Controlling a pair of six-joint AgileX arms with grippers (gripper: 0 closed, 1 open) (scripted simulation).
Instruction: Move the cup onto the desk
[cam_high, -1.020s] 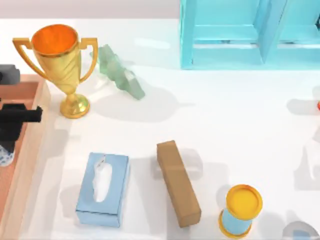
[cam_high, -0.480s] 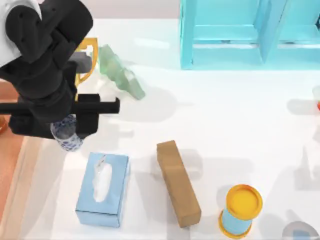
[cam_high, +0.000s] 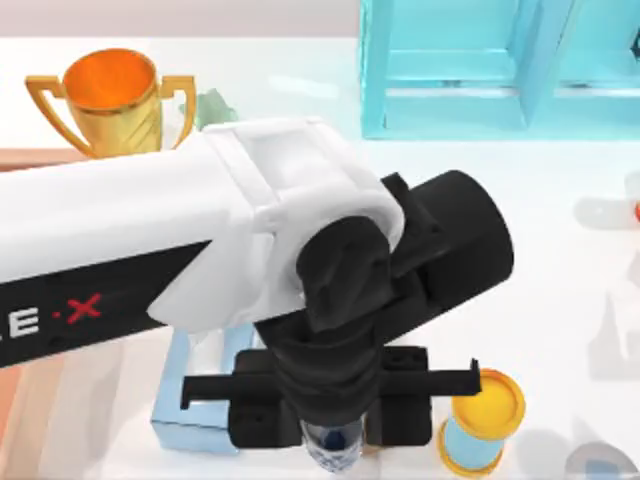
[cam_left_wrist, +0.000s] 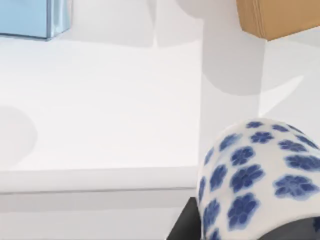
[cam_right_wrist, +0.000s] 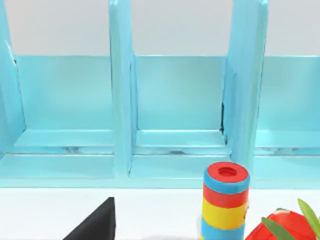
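Observation:
My left gripper (cam_high: 332, 416) is shut on a small white cup with blue flowers (cam_high: 332, 452). It hangs over the white desk (cam_high: 560, 250) at the front middle, between the blue tissue box (cam_high: 185, 425) and a light-blue cylinder with a yellow top (cam_high: 482, 424). In the left wrist view the flowered cup (cam_left_wrist: 255, 175) stands close above the desk's front edge, with a black finger (cam_left_wrist: 184, 225) beside it. The white left arm hides the brown block in the top view. A black wedge of the right arm (cam_right_wrist: 95, 222) points toward the cyan shelf.
A tall gold trophy (cam_high: 110, 100) stands at the back left, and a cyan shelf unit (cam_high: 480, 70) at the back right. The brown block (cam_left_wrist: 275, 17) and tissue box (cam_left_wrist: 30, 17) lie beyond the cup. A striped cylinder (cam_right_wrist: 225, 200) and a red item (cam_right_wrist: 285, 227) stand before the shelf.
My left arm has swung from the tray at the left edge to the right and toward the front, carrying the flowered cup. It now covers the brown block.

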